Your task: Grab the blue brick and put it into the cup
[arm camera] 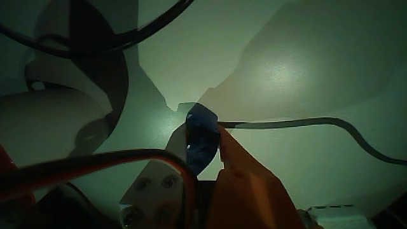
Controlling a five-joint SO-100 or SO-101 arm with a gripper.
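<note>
A: What is the claw (205, 141) doing?

B: It is squeezed tight on the blue brick (201, 143). An orange finger (245, 172) presses on the brick's right side. A pale finger (166, 166) sits on its left side.

A: Where is the brick?

B: In the wrist view it is in the middle, a bit low. It sits between the two fingers, at their tips. It looks dark because the light is dim.

A: Can you see the cup?

B: There is a big white round thing (57, 121) on the left. It might be the cup, but I cannot tell.

A: What else is there?

B: A black cord (356, 137) runs from near the brick to the right, across the pale table (305, 76). A red and black wire (82, 168) crosses the near left corner. Big shadows lie on the table.
</note>
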